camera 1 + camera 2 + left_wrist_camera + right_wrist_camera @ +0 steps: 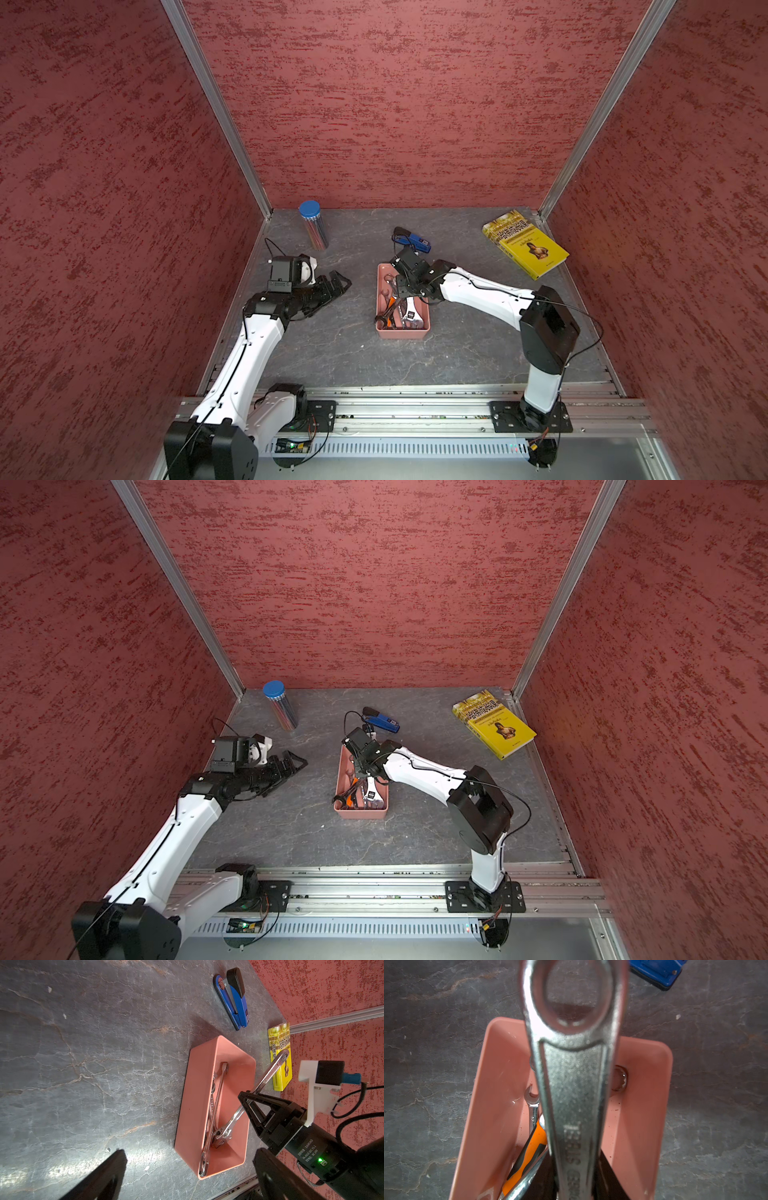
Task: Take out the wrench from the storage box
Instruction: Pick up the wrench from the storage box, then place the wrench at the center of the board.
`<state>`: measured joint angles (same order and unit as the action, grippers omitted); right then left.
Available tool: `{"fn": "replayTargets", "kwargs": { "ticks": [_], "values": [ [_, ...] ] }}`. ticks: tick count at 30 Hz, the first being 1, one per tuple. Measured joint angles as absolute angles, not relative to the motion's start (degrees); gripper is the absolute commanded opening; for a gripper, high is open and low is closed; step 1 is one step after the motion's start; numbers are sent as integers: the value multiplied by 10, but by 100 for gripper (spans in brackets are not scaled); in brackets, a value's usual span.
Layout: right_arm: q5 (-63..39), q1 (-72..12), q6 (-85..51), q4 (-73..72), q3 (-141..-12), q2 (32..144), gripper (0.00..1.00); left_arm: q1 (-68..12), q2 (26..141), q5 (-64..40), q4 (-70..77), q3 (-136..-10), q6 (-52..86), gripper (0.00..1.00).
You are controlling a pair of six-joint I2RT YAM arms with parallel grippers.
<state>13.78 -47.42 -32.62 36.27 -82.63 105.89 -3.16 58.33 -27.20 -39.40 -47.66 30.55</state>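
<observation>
one wrench tilted, handle above box rim

My right gripper is clamping the wrench, tilted over the storage box. Its head is lying low among the other wrenches, crowding that side. The stapler is sitting just beyond the box's far end. Open table is stretching between the box and my spread left gripper. The book and canister are standing well apart.

small wrench: 13 | motor housing: DAMIAO, DC 24V | yellow book: 哈佛
</observation>
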Motion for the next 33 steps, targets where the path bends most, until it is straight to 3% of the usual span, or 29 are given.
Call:
{"fn": "replayTargets", "kwargs": {
  "ticks": [20, 33],
  "values": [
    [138, -465, -328, 398, -831, 978, 0, -50, 592, -284, -380, -480, 326, 100],
    [104, -350, -303, 466, -792, 862, 0, -160, 656, -259, -338, -525, 361, 100]
  ]
}}
